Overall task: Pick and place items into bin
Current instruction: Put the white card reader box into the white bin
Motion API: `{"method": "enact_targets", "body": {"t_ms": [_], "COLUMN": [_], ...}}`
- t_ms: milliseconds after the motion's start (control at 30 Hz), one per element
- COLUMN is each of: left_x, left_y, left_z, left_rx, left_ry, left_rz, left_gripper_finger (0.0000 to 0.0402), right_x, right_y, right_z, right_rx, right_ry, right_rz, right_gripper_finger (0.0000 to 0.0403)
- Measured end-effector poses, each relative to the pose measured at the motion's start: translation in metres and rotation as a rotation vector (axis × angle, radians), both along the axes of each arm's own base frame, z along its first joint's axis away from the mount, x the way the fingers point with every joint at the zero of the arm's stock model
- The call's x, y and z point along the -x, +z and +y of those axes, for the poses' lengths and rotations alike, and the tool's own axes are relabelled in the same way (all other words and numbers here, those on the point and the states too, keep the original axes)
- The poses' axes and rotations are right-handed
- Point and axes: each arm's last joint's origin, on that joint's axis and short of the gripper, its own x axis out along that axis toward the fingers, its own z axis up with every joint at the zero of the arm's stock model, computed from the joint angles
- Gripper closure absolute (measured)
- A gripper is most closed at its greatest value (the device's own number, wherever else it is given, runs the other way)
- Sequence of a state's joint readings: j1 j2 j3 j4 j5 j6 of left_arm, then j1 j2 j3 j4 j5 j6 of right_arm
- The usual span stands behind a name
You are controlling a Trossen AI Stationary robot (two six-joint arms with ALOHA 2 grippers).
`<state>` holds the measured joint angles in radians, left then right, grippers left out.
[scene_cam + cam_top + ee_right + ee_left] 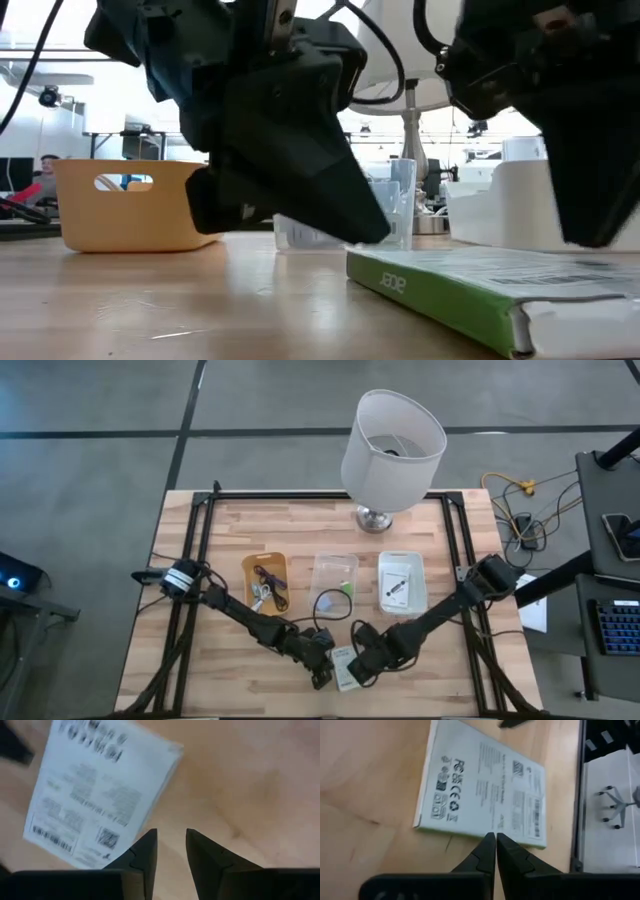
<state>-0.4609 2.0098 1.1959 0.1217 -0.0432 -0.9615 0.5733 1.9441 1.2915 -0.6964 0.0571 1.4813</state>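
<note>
A flat white printed packet with a green edge (345, 666) lies flat on the table near the front edge, between my two grippers. It also shows in the low view (470, 285). My left gripper (496, 838) is shut, its tips low at one long edge of the packet (485, 785). My right gripper (170, 840) is open by a narrow gap, low over the bare table beside the opposite side of the packet (100, 790). Three bins stand mid-table: orange (250, 565) with black cables, clear (322, 560), and white (385, 560) holding a card. My left gripper's shut fingertips (490, 842) slant down to the packet's long edge (492, 831) from the table's left. I cannot tell whether they touch it. My right gripper's one finger (145, 847) stands next to the packet's edge (127, 837); whether it touches, I cannot tell.
A big white lamp (392, 450) stands at the table's far edge, behind the bins. Black frame rails (200, 540) run along the table's left and right sides. Bare wood lies left and right of the grippers near the front edge.
</note>
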Motion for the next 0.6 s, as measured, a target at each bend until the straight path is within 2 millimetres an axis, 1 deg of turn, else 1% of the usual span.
{"method": "enact_targets", "body": {"t_ms": [233, 333, 467, 600], "left_x": [-0.001, -0.002, -0.003, -0.003], "left_y": [-0.017, -0.017, -0.017, -0.018], "left_z": [0.000, -0.001, 0.002, 0.002], "left_rx": [0.000, 0.003, 0.005, 0.009], "left_ry": [-0.018, -0.022, -0.017, -0.021], "left_rz": [0.048, 0.051, 0.052, 0.054], "left_gripper_finger": [0.0402, 0.0402, 0.0402, 0.0402], "right_x": [-0.009, -0.010, -0.012, -0.019], "right_y": [-0.008, -0.007, -0.003, 0.009], "right_z": [0.004, 0.004, 0.006, 0.010], "right_rx": [-0.025, -0.026, -0.031, -0.044], "right_ry": [0.017, 0.018, 0.041, 0.068], "right_rz": [-0.037, -0.042, -0.062, -0.104], "right_gripper_finger": [0.0327, 0.0332, 0.0335, 0.0332]}}
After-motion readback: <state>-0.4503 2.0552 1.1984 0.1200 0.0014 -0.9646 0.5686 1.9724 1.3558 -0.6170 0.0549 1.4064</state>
